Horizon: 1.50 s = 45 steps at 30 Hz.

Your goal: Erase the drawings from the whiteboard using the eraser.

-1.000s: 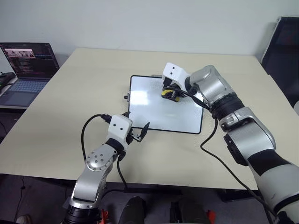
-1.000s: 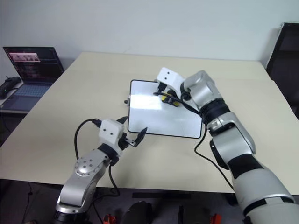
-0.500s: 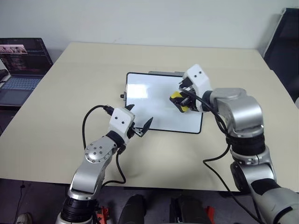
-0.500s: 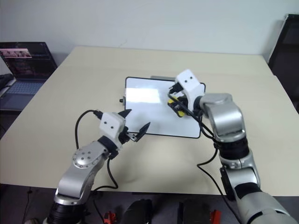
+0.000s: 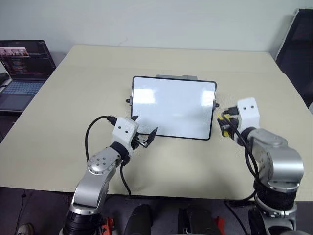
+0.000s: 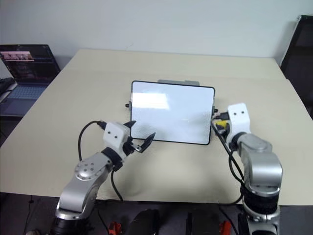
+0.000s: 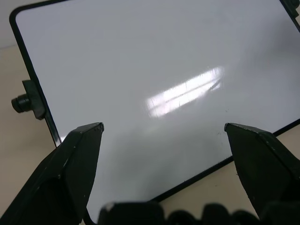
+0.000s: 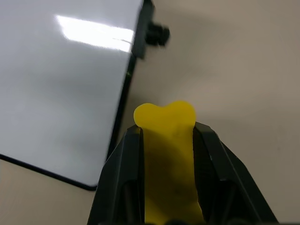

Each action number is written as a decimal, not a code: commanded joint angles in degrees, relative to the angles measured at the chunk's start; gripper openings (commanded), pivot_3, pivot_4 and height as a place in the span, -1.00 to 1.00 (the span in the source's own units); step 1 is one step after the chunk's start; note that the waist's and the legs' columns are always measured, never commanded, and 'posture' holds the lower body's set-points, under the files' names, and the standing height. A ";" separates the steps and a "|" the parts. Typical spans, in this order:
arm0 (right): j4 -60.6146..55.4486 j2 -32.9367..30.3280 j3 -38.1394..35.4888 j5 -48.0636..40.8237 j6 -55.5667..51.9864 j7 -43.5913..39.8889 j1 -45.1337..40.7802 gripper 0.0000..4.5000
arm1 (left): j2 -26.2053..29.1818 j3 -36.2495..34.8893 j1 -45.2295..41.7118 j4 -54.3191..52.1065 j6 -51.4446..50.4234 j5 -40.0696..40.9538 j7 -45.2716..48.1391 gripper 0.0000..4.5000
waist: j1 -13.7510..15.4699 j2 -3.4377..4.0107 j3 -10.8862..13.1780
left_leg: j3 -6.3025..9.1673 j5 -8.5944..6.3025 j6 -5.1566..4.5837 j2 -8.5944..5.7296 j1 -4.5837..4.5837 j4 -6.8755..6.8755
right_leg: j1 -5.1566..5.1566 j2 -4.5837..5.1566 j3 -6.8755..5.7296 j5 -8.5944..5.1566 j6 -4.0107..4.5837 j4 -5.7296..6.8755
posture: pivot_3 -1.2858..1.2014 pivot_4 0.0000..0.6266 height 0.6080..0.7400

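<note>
Zero marks show on the whiteboard (image 5: 173, 106) mid-table, so wiping looks done: right gripper (image 5: 224, 123) just right of its edge, clamped on the eraser (image 8: 166, 140), left gripper (image 5: 144, 133) w/ fingers apart at near-left corner; next prob set eraser down.

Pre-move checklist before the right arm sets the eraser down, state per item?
1. Glossy white black-framed whiteboard free of blue marks: ok, none visible.
2. Small yellow eraser secure in the right gripper: ok, clamped between both fingers.
3. Right gripper off the board: ok, over the beige table beside the board's right edge.
4. Left gripper clear of the board: not ok, open fingers sit at its near left corner.
5. Board lying flat: cannot tell; unshifted: ok.
6. Laptop away from the work area: ok, far left.
</note>
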<state>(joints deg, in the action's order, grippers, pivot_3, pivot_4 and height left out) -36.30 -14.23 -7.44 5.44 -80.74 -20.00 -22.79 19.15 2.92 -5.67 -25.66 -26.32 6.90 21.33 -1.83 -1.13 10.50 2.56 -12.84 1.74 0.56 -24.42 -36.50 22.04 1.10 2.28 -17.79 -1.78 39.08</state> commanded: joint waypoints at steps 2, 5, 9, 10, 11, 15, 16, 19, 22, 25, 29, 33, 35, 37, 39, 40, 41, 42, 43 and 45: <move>-3.79 0.84 -0.87 -0.63 2.52 3.22 2.60 -0.52 | -2.11 -1.75 1.66 -4.30 -0.93 1.08 -2.63 1.00 | 0.04 0.00 0.00 | 0.00 0.00 0.00 -0.01 0.01 -0.01 | -0.03 0.00 0.00 0.00 -0.01 0.00 | 0.03 -0.52 1.00; -4.26 1.76 -1.18 -0.59 2.95 5.00 4.28 -0.52 | -3.33 -2.10 3.67 -5.19 -0.73 0.87 -4.53 1.00 | 0.01 0.00 0.00 | -0.02 0.00 0.00 0.00 0.04 -0.01 | -0.04 -0.02 0.02 0.00 -0.01 0.00 | 0.03 -0.52 1.00; -4.25 3.42 -1.32 -0.80 4.07 7.12 5.97 -0.52 | -4.40 -1.58 6.11 -6.20 0.31 -0.44 -6.72 1.00 | 0.05 -0.01 -0.01 | 0.00 0.00 0.00 0.00 0.05 -0.03 | -0.06 -0.01 0.02 0.00 0.00 0.00 | 0.03 -0.52 1.00; -4.19 3.37 -1.08 -1.03 4.50 7.15 6.54 -0.52 | -3.86 -1.07 5.77 -6.37 0.17 -0.24 -5.98 1.00 | 0.05 -0.01 -0.01 | 0.01 0.00 0.00 0.00 0.05 -0.03 | -0.07 -0.02 0.01 0.00 -0.01 0.00 | 0.03 -0.52 1.00; -4.15 2.99 -1.15 -1.26 4.71 6.97 7.11 -0.52 | -2.55 -0.10 3.78 -6.84 -1.80 2.44 -2.47 1.00 | 0.07 -0.01 -0.01 | 0.00 0.00 0.00 0.00 0.05 -0.03 | -0.07 -0.02 0.02 0.00 -0.01 0.00 | 0.03 -0.52 1.00; -4.43 1.84 -2.11 -2.26 4.03 6.65 7.68 -0.52 | 2.67 1.37 -2.82 -8.12 -7.71 11.96 9.25 1.00 | 0.25 -0.01 -0.01 | 0.11 0.01 0.00 -0.02 0.06 -0.18 | -0.20 -0.23 -0.11 0.00 -0.01 0.03 | 0.03 -0.52 1.00; -4.84 1.31 -2.39 -2.53 3.66 6.54 7.99 -0.52 | 4.75 1.80 -3.50 -8.57 -8.50 14.02 12.57 1.00 | 0.16 -0.01 -0.01 | 0.08 0.00 0.00 -0.02 0.08 -0.20 | -0.25 -0.24 -0.10 0.01 -0.04 0.02 | 0.03 -0.52 1.00; -6.37 0.09 -2.97 -2.64 1.78 7.01 9.03 -0.52 | 9.76 2.14 -3.53 -10.09 -10.40 19.60 20.21 1.00 | -0.13 0.00 -0.01 | -0.07 0.00 0.00 -0.01 0.21 -0.17 | -0.29 -0.24 -0.07 0.02 -0.07 -0.02 | 0.03 -0.52 1.00; -8.46 -0.71 -3.66 -2.92 -1.77 7.22 9.35 -0.52 | 14.43 1.92 -3.76 -9.21 -10.10 22.76 26.78 1.00 | -0.18 0.00 -0.01 | -0.22 0.00 0.00 0.06 0.40 0.00 | -0.29 -0.26 0.03 0.00 -0.03 0.00 | 0.03 -0.52 1.00; -9.92 -0.67 -4.77 -3.28 -6.36 7.35 8.65 -0.52 | 18.36 2.22 -5.48 -5.49 -7.02 23.36 33.95 1.00 | -0.11 0.00 -0.01 | -0.23 0.00 0.00 0.09 0.52 0.06 | -0.35 -0.29 0.05 -0.01 -0.01 0.02 | 0.03 -0.52 1.00; -10.29 0.05 -5.52 -4.14 -10.05 7.15 6.91 -0.52 | 20.04 2.98 -9.20 1.55 -0.75 21.21 40.15 1.00 | 0.01 0.00 -0.01 | -0.27 0.00 -0.01 0.03 0.57 0.05 | -0.43 -0.28 0.04 -0.01 -0.02 -0.02 | 0.03 -0.52 1.00; -10.47 0.47 -5.93 -4.92 -11.73 7.49 7.49 -0.52 | 19.87 4.54 -13.02 8.15 5.86 17.55 43.35 1.00 | 0.01 0.00 -0.01 | -0.26 0.00 -0.01 0.05 0.56 0.06 | -0.42 -0.29 0.04 -0.01 -0.02 -0.05 | 0.03 -0.52 1.00; -10.43 -0.26 -5.95 -5.34 -11.76 7.48 8.94 -0.52 | 19.53 5.61 -15.14 11.44 9.13 15.74 45.07 1.00 | 0.02 0.00 -0.01 | -0.28 0.00 -0.01 0.04 0.55 0.11 | -0.39 -0.29 0.04 -0.02 -0.02 -0.06 | 0.03 -0.52 1.00; -10.11 -0.85 -5.82 -5.75 -11.76 7.30 9.63 -0.52 | 19.25 6.74 -16.36 13.54 12.01 14.38 46.70 1.00 | 0.01 0.00 -0.01 | -0.28 0.00 -0.01 0.04 0.52 0.13 | -0.37 -0.29 0.05 -0.02 -0.03 -0.08 | 0.03 -0.52 1.00; -9.70 -1.46 -5.47 -6.10 -11.76 7.19 9.84 -0.52 | 18.74 7.55 -17.18 14.99 14.06 13.48 47.76 1.00 | 0.00 0.00 -0.01 | -0.32 0.00 -0.02 0.04 0.52 0.14 | -0.36 -0.28 0.07 -0.02 -0.03 -0.08 | 0.03 -0.52 1.00; -9.47 -1.62 -5.41 -6.27 -11.76 7.18 9.83 -0.52 | 18.38 7.89 -17.61 15.60 15.01 13.10 48.17 1.00 | -0.02 0.00 -0.01 | -0.33 0.00 -0.02 0.04 0.53 0.14 | -0.36 -0.28 0.08 -0.02 -0.03 -0.08 | 0.03 -0.52 1.00; -9.26 -1.70 -5.45 -6.39 -11.76 7.24 9.84 -0.52 | 18.09 8.16 -17.98 16.03 15.72 12.84 48.59 1.00 | -0.02 0.00 -0.01 | -0.33 0.00 -0.02 0.05 0.53 0.14 | -0.36 -0.28 0.08 -0.02 -0.03 -0.07 | 0.03 -0.52 1.00; -9.11 -1.61 -5.59 -6.57 -11.76 7.32 9.79 -0.52 | 17.87 8.34 -18.25 16.37 16.15 12.78 48.97 1.00 | -0.04 0.00 -0.01 | -0.32 0.00 -0.02 0.06 0.53 0.13 | -0.36 -0.29 0.07 -0.02 -0.03 -0.06 | 0.03 -0.52 1.00; -9.06 -1.63 -5.65 -6.74 -11.76 7.39 9.74 -0.52 | 17.71 8.42 -18.40 16.61 16.47 12.72 49.22 1.00 | -0.07 0.00 -0.01 | -0.32 0.00 -0.02 0.06 0.54 0.13 | -0.36 -0.30 0.08 -0.02 -0.03 -0.05 | 0.03 -0.52 1.00; -9.02 -1.64 -5.61 -7.21 -11.76 7.56 9.70 -0.52 | 17.52 8.54 -18.45 16.78 16.88 12.68 49.78 1.00 | -0.07 0.00 -0.01 | -0.32 0.00 -0.02 0.07 0.54 0.13 | -0.36 -0.31 0.08 -0.02 -0.03 -0.04 | 0.03 -0.52 1.00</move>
<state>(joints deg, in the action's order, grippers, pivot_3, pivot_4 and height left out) -44.59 -15.43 -12.31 -1.29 -92.07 -12.45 -12.71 36.80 11.29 -23.17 -8.52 -10.66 19.49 70.42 -1.90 -1.13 10.49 2.24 -12.84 1.72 0.63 -23.89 -36.37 21.68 0.79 2.36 -17.81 -1.81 39.04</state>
